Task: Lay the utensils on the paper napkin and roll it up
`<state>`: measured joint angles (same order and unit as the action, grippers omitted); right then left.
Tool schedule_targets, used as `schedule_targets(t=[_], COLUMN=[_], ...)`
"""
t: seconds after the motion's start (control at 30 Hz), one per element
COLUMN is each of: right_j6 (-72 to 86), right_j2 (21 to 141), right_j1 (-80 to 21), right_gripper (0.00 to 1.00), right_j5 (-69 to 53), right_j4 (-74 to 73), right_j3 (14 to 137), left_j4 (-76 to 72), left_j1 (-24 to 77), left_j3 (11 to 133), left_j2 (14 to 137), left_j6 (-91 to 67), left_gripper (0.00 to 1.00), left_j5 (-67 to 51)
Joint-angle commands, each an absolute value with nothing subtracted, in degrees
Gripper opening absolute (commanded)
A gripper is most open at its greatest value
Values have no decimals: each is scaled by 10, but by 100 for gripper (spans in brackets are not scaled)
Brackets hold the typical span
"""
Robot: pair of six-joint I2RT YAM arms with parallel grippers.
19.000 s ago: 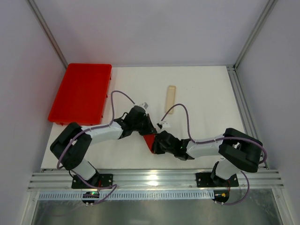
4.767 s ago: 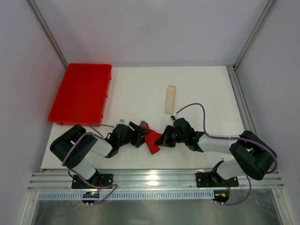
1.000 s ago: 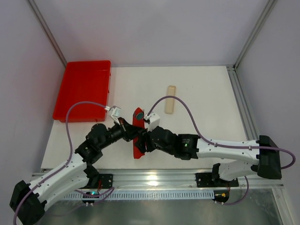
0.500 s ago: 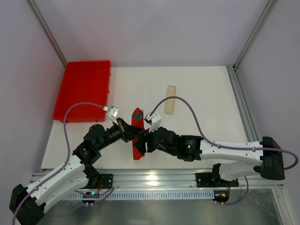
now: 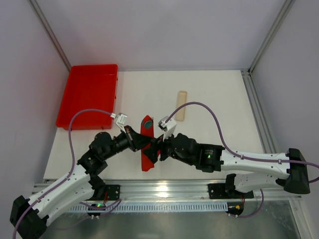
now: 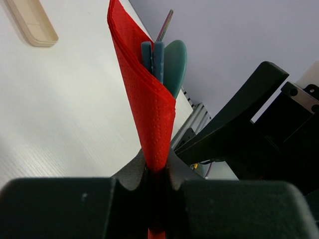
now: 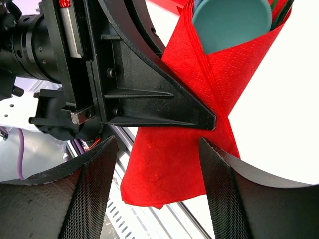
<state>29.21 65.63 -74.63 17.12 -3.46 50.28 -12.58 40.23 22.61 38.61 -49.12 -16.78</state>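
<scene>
A robot lab cell (aluminium frame [image 5: 271,35], plain white walls [image 5: 164,30]).

No writing, label, brand mark, number or sign can be read in any view: the paper napkin [image 5: 147,160], the red tray [image 5: 89,97] and the beige strip [image 5: 181,105] show plain surfaces

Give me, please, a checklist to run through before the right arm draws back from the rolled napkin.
1. Left hand shut on the napkin: ok.
2. Right hand open around the napkin: ok.
3. Utensils inside the napkin, tops showing: ok.
4. Napkin closed at its lower end: cannot tell.
5. Strip apart from the napkin: ok.
</scene>
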Motion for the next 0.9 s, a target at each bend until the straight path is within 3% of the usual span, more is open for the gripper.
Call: schedule_targets(t=[0.0, 0.4, 0.87], right_j6=[292, 299, 273], right_j2=[657, 656, 624], right_j1=[-749, -749, -748], right_gripper=[70, 70, 70], right_j5=[168, 165, 100], right_j4=[-4, -4, 92], right_j3=[501, 485, 440], left_j4=[-159, -160, -194], left_j1=[405, 405, 405], left_j3=[257, 278, 276], left_j2=[381, 382, 392], left_j6=[-503, -514, -539], left_gripper=[0, 0, 0], left_j5=[-183, -196, -210])
